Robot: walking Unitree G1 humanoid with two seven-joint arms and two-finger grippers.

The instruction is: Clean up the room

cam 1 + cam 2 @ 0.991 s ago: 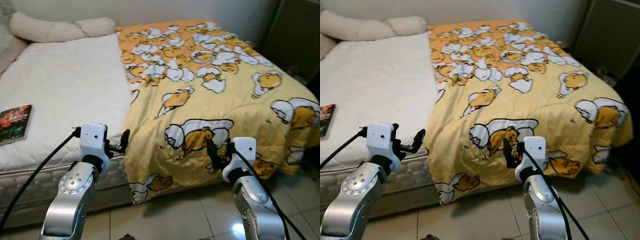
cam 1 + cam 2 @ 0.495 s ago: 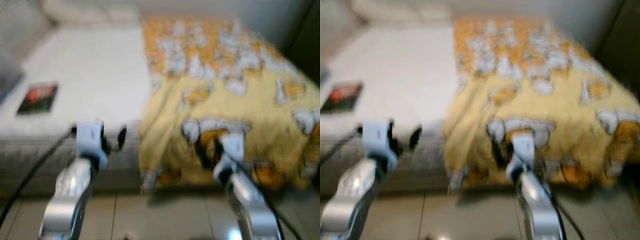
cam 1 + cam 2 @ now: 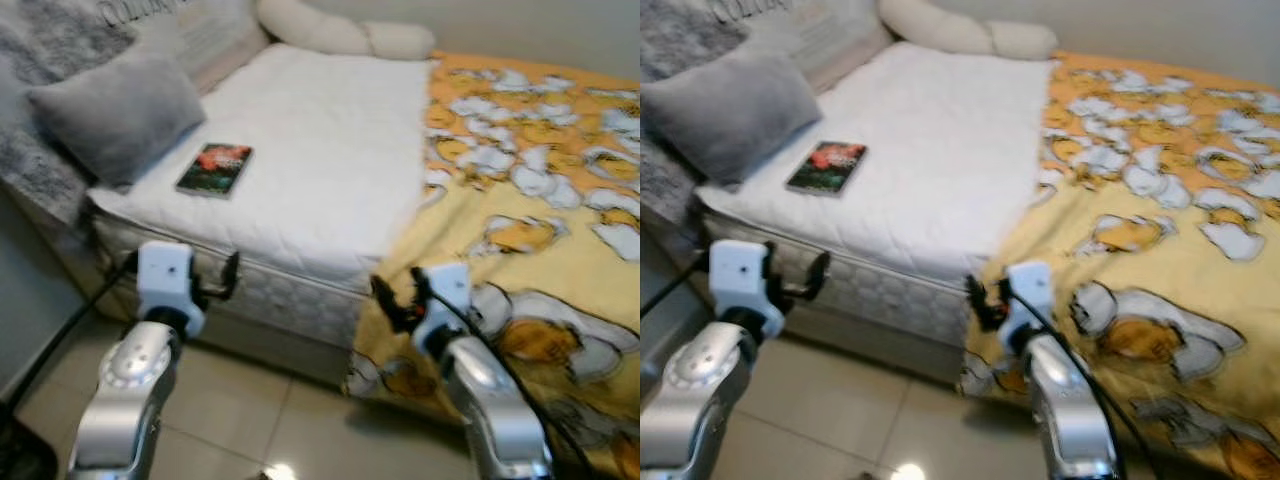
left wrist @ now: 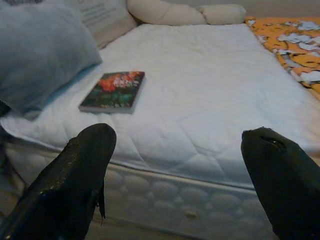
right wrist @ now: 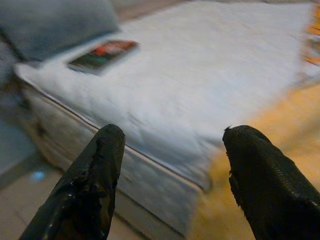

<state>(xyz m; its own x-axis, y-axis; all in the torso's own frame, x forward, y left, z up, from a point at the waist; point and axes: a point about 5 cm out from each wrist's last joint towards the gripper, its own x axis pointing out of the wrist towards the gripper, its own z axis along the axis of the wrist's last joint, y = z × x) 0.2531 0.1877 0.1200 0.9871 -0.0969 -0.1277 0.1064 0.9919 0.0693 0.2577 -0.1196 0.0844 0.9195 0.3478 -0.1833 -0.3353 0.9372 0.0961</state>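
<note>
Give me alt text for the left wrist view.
A book with a red and green cover lies flat on a white quilted mattress, seen between the open left tool's two black fingers. A grey pillow sits beside it; a yellow patterned blanket covers the far side.

A broad stretch of bare white mattress (image 3: 330,150) lies free in the frame's centre, bounded by the grey pillow (image 3: 118,112) at upper left, the yellow blanket (image 3: 540,220) along the right, the cream pillows (image 3: 345,36) at top, with the book (image 3: 215,168) beside the grey pillow.
</note>
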